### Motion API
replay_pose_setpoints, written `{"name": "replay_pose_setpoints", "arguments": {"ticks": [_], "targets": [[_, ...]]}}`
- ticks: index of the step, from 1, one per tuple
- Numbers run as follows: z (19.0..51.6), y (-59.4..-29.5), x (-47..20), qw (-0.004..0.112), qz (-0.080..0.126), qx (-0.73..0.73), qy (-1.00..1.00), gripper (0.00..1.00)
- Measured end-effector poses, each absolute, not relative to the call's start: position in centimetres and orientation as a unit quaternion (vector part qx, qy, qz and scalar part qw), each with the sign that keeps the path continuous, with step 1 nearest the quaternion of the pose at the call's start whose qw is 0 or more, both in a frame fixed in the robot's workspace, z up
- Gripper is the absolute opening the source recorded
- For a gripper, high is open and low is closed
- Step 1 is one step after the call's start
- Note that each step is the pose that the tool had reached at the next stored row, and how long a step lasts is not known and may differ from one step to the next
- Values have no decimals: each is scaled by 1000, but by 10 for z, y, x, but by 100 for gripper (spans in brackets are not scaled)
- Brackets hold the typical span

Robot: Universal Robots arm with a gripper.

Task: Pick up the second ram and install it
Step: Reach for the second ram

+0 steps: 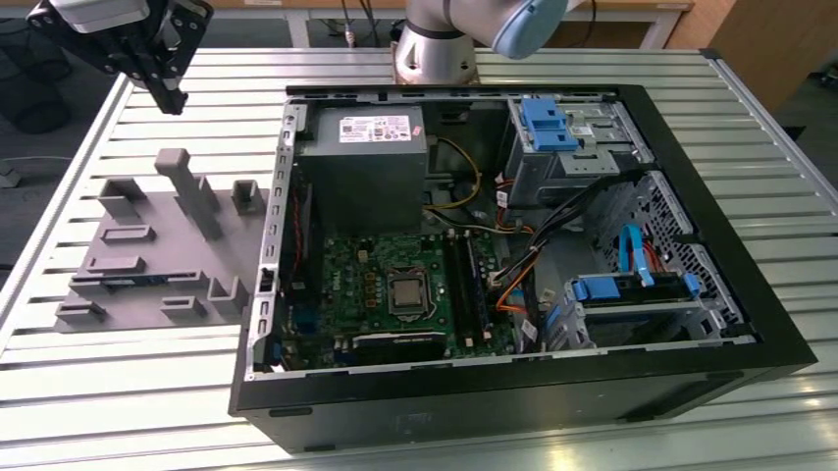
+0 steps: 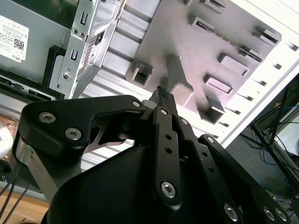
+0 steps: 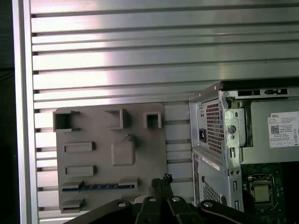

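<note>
Your gripper point(image 1: 169, 101), seemingly pinched shut and empty, hangs well apart from the second ram point(image 3: 99, 185) slotted in the grey tray point(image 3: 84, 135).

The case point(image 1: 524, 392) lies open side up on the table point(image 1: 131, 392). You find the fixture point(image 1: 144, 245) on the table just beside the case, on the exterior view's left. The ram point(image 1: 121, 282) sits in a slot toward the fixture's front. Inside the case, the power supply point(image 1: 367, 147) lies behind the motherboard point(image 1: 380, 265).
</note>
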State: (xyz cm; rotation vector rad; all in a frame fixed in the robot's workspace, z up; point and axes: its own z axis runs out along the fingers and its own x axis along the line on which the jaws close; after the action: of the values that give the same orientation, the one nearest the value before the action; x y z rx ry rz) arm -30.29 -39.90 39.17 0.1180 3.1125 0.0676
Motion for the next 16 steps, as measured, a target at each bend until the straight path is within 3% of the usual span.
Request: {"name": "replay_pose_setpoints", "arguments": {"ticks": [16], "targets": [[392,-399,-311,13,22,38,999,11]]}}
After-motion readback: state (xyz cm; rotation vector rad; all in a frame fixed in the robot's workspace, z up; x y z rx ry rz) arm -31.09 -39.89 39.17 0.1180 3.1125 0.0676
